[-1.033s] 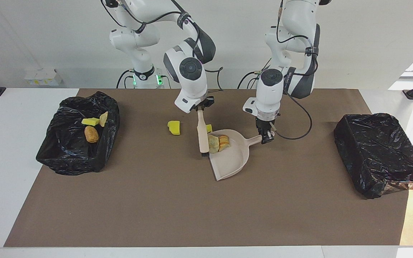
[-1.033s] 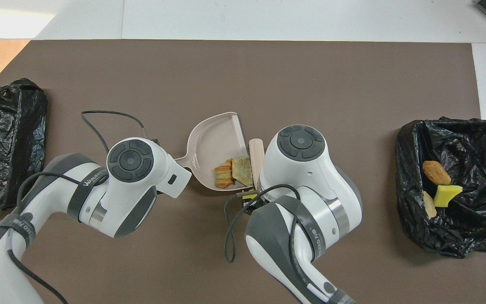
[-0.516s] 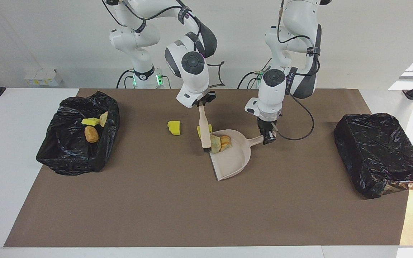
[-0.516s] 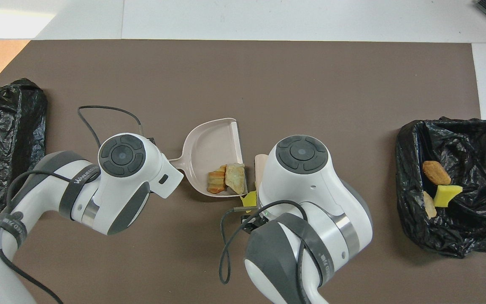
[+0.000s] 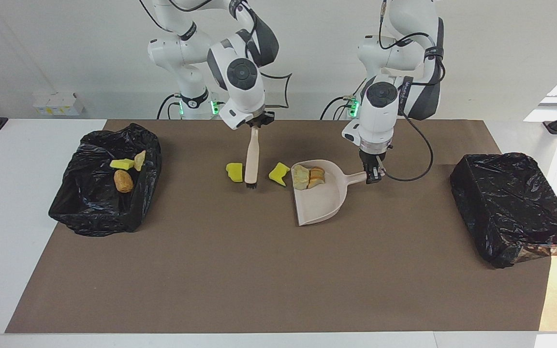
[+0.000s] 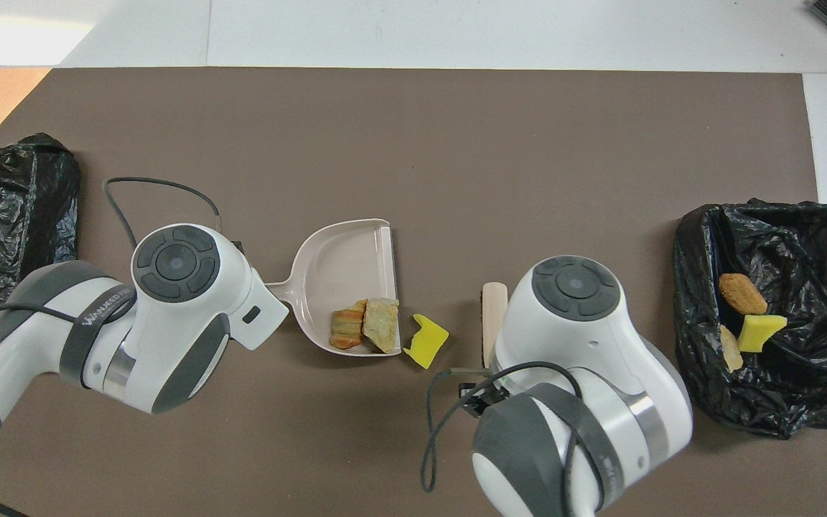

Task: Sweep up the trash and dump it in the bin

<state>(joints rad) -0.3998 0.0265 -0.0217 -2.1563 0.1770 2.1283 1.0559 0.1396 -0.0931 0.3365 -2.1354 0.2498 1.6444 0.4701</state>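
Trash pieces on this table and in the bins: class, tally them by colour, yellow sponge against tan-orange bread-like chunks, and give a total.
Yellow sponge pieces: 3 (one in the bin, one on the mat beside the brush, one beside the dustpan)
Tan-orange chunks: 4 (two in the bin, two in the dustpan)
Total: 7

Dustpan (image 5: 321, 199): pale beige-pink, plain. In it, two chunks (image 5: 308, 177): one tan-green, one orange-striped. Beside the dustpan's mouth, sponge piece (image 5: 279, 173): bright yellow. Brush (image 5: 252, 157): beige handle, black bristles. Second sponge piece (image 5: 234, 172) just beside the brush: bright yellow. Bin (image 5: 107, 198): glossy black liner, holding yellow and tan-orange lumps. Second bin (image 5: 513, 208): glossy black. Counter (image 5: 269, 280): brown mat, white edges.
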